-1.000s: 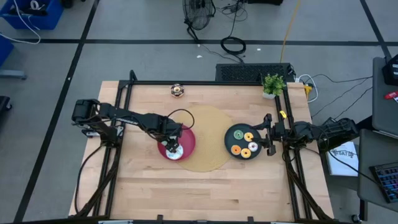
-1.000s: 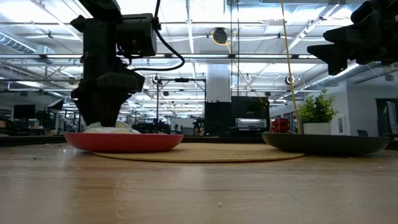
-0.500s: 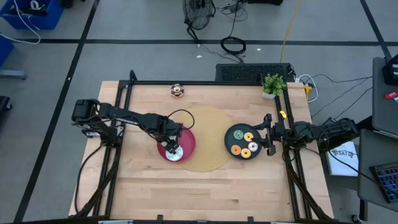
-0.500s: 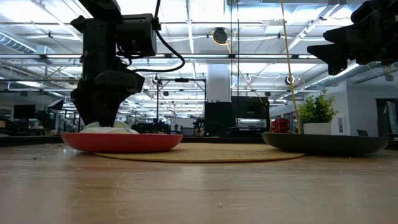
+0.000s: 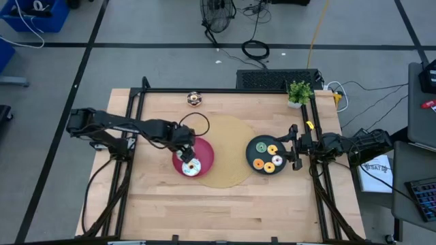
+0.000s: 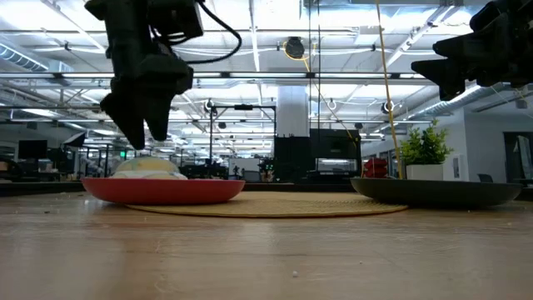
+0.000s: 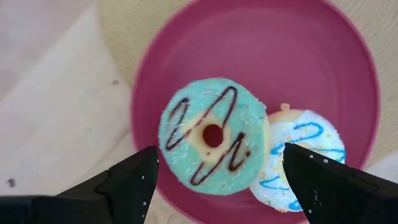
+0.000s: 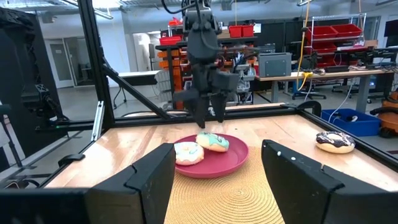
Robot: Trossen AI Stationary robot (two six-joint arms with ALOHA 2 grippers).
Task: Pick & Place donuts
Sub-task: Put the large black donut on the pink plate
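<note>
A teal donut (image 7: 212,135) with chocolate squiggles lies in the pink plate (image 7: 273,56), one side propped on a white donut (image 7: 301,155) with blue lines. My left gripper (image 5: 185,151) hangs open above this pair, its fingertips clear of them in the low view (image 6: 137,137). Several donuts, green (image 5: 261,146), yellow (image 5: 272,150), orange (image 5: 258,163) and pink (image 5: 278,160), lie in the black plate (image 5: 251,155). A chocolate donut (image 5: 194,99) rests on the table near its far edge. My right gripper (image 5: 294,146) waits open at the black plate's right side.
Both plates sit on a round woven mat (image 5: 228,129) in the middle of the table. A small potted plant (image 5: 299,92) stands at the far right corner. A black frame (image 5: 225,90) runs round the table's edges. Bare wood lies toward the near edge.
My left gripper has risen from the pink plate. The teal donut, which was under its fingers, stays in the plate, leaning on the white one. The right arm has kept still.
</note>
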